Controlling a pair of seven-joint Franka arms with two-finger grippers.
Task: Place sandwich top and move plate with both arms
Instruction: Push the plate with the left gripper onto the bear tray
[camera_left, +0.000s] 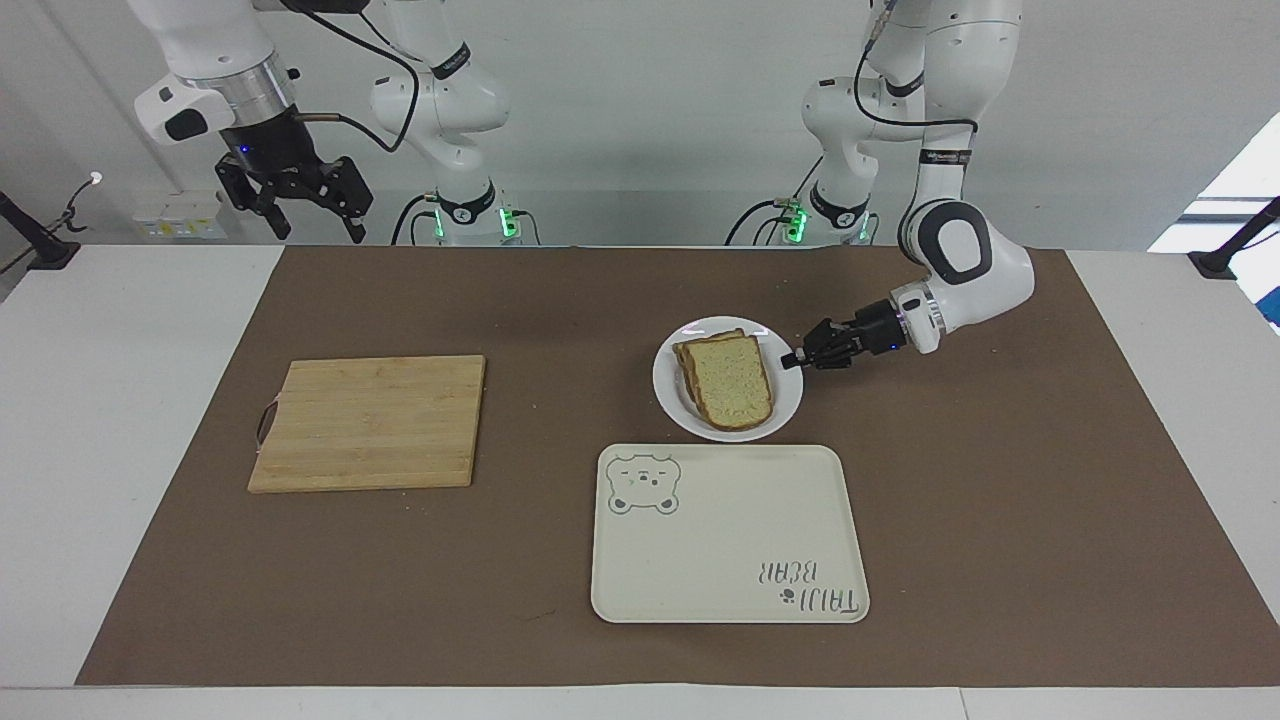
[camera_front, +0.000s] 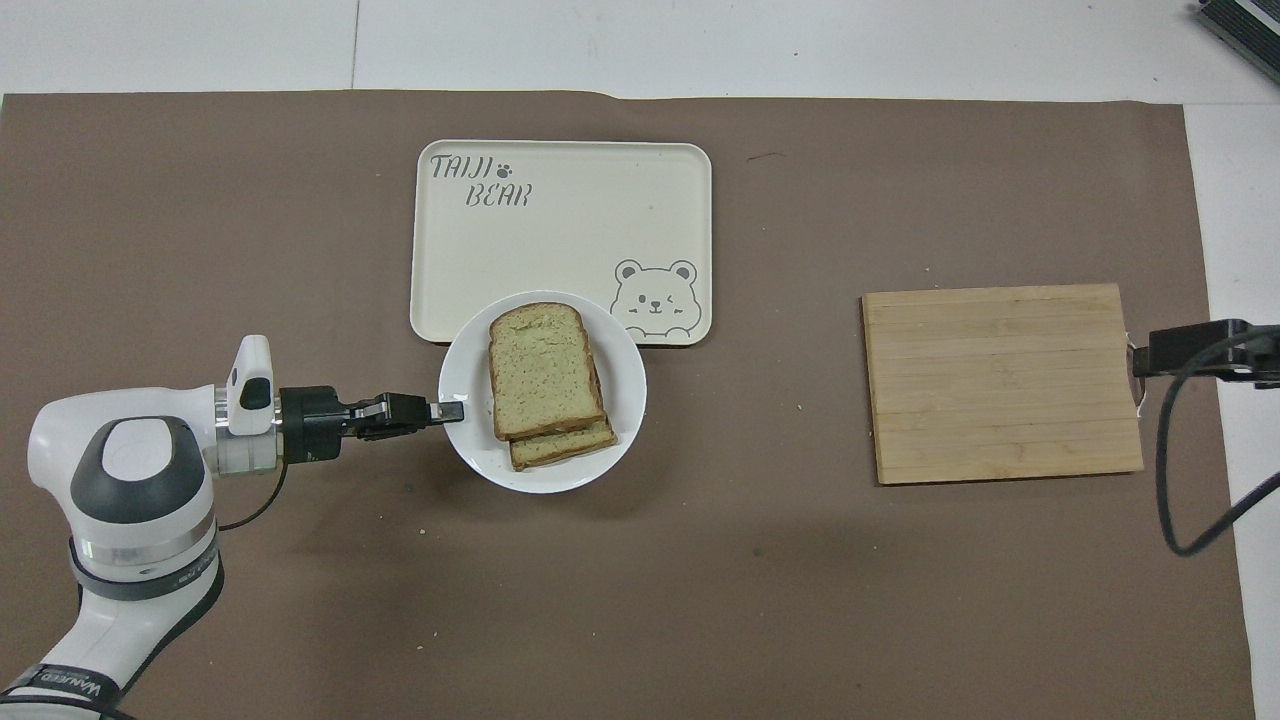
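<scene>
The left hand (camera_left: 792, 360) was closed on the rim of the plate (camera_left: 672, 392), which carried the top slice (camera_left: 735, 381) stacked on a second slice (camera_front: 565, 447); the plate sat just beside the tray (camera_left: 728, 534) on its robot-facing edge, and in the overhead view it overlapped that edge. The tray bore the printed words "TAIJI BEAR" with a paw mark and a bear drawing. The right hand (camera_left: 300, 200) hung open and empty in the air at the right arm's end of the desk (camera_left: 1150, 480), well apart from the board (camera_left: 370, 423).
</scene>
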